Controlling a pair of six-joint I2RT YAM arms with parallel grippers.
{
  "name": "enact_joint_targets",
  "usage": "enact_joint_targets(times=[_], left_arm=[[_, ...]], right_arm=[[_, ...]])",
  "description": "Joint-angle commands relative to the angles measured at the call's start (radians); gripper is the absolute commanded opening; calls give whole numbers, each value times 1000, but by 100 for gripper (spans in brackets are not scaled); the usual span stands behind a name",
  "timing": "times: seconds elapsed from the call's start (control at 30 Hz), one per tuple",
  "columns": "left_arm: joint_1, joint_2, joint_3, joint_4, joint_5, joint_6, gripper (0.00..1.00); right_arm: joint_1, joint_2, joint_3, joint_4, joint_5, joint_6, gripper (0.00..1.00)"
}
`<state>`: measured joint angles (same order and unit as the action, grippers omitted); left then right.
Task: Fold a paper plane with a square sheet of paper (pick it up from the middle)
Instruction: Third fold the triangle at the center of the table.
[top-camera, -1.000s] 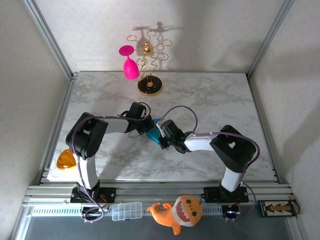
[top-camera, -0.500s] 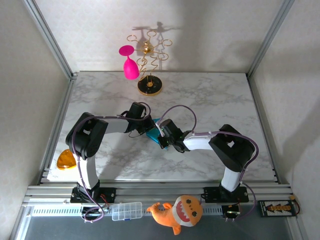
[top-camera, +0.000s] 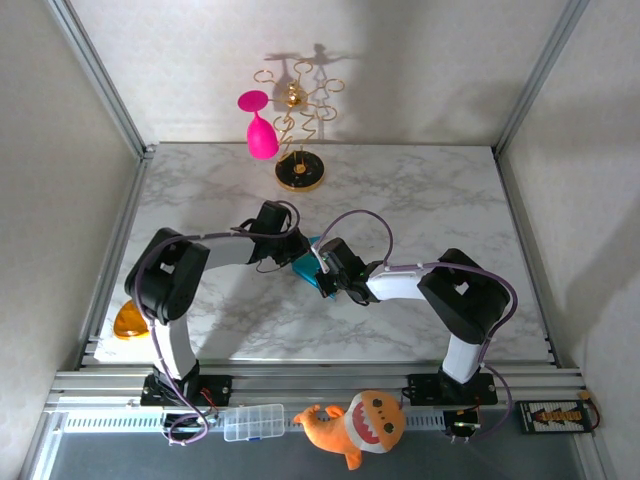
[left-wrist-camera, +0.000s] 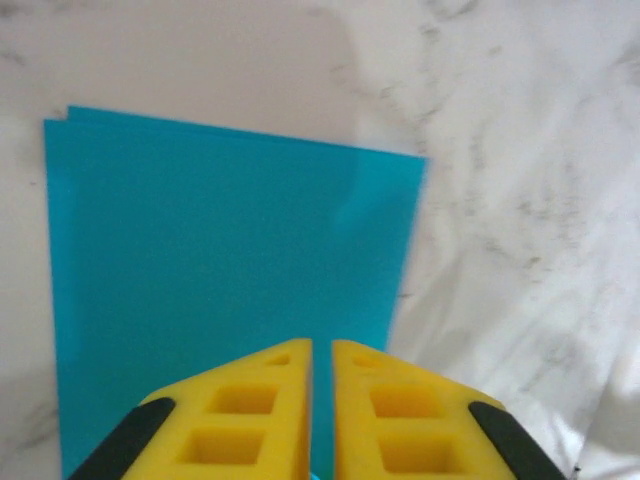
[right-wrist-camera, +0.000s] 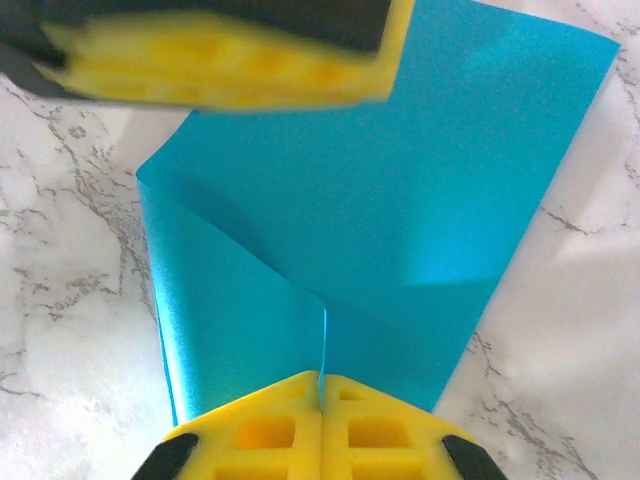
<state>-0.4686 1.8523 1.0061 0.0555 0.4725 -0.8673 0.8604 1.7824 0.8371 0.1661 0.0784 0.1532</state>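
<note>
The square sheet of paper (top-camera: 303, 265) lies turquoise-blue on the marble table between the two arms, folded into a rectangle with two layers at its edge (left-wrist-camera: 220, 250). My left gripper (top-camera: 294, 250) hovers over it, jaws parted by a narrow crack (left-wrist-camera: 321, 345) with nothing clamped between them. My right gripper (top-camera: 323, 272) is shut on a raised crease of the sheet (right-wrist-camera: 400, 200). The thin edge runs straight into its closed fingertips (right-wrist-camera: 321, 378), and one flap lifts toward them. The left gripper's yellow fingers (right-wrist-camera: 220, 55) cross the top of the right wrist view.
A gold stand (top-camera: 299, 175) with a pink goblet (top-camera: 261, 135) stands at the back of the table. An orange object (top-camera: 130, 320) sits at the left edge. In front, on the rail, lie a clear plastic box (top-camera: 253, 422) and an orange plush toy (top-camera: 360, 425).
My left gripper's jaws have parted a crack, and its arm has shifted slightly to the left. The right gripper stays clamped on the sheet.
</note>
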Motion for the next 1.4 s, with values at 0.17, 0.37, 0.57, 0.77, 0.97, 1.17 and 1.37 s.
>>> enact_joint_targets(times=[0.17,0.37,0.57,0.77,0.97,1.17,1.37], left_arm=[[0,-158,-175,131,-5,-150,17],[-37,-192,-258,220,31,-236,17],[-59,-150,-288,314,67,-285,16],[-80,-117,-267,326,82,-289,14],[-84,-96,-280,315,77,-289,12],[-84,-88,-281,290,61,-268,8],[-84,-78,-277,276,55,-246,7]], right_arm=[[-14,-6,23,-59,-41,15,3],[-17,-2,25,-64,-52,20,5],[-20,9,28,-66,-56,20,8],[-20,14,30,-69,-55,22,8],[-21,17,31,-74,-53,24,8],[-21,20,33,-80,-47,26,8],[-21,24,34,-84,-46,24,8]])
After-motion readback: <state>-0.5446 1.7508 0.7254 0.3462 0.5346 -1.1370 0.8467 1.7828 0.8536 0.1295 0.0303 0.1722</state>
